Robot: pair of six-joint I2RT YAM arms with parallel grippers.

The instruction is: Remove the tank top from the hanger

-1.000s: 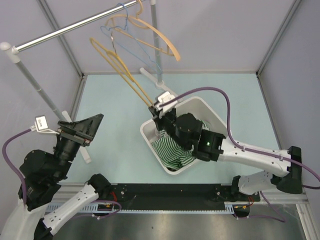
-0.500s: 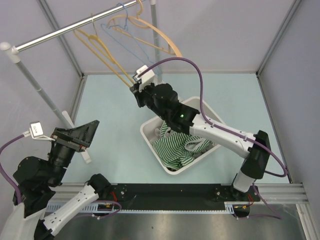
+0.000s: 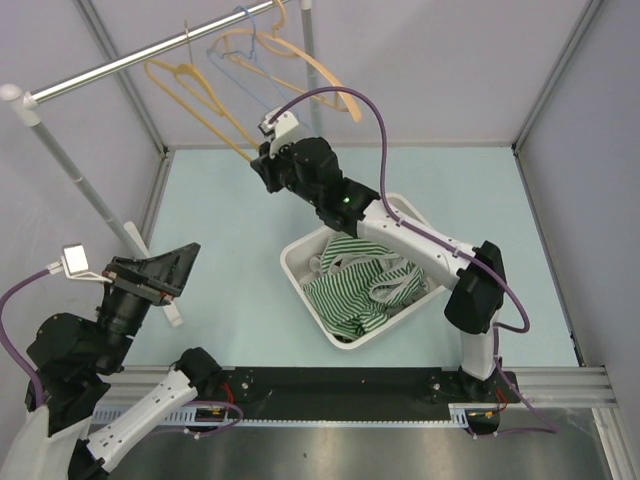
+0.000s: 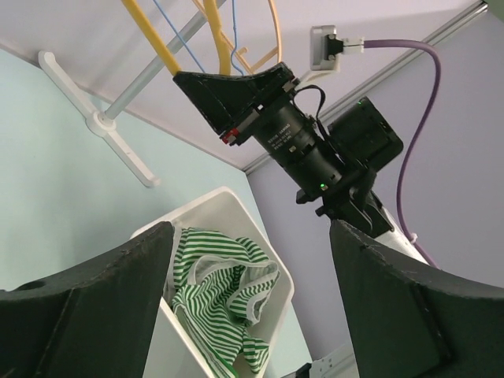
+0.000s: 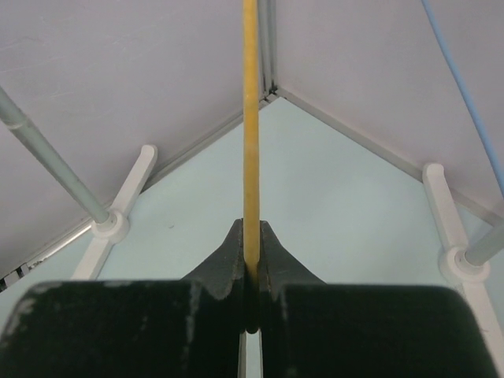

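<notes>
Presently, far left: the left gripper [image 3: 158,268] is held high over the table with its jaws spread wide and nothing between them. It is parked well apart from the work.

Upper left: the silver metal clothes rail [image 3: 120,62] carries the thin yellow plastic hanger [image 5: 250,118], which is bare. Its hook appears to meet the rail, though whether it is fully seated cannot be told.

Centre: the right gripper [image 5: 250,228] is clenched on the lower end of the yellow hanger, with the bar pinched between both fingers and running straight up out of them in the wrist view.

Right of centre: the green-and-white striped tank top [image 3: 350,290] lies crumpled inside the white rectangular plastic basket [image 3: 292,265], wholly free of the hanger.

Judgement: removal itself looks complete. The step in hand seems to be returning the empty hanger to the rail.

Next move (judged): 1 check that the hook is over the rail, then the grip is to be released gently and the arm drawn back clear of the neighbouring hangers.
</notes>
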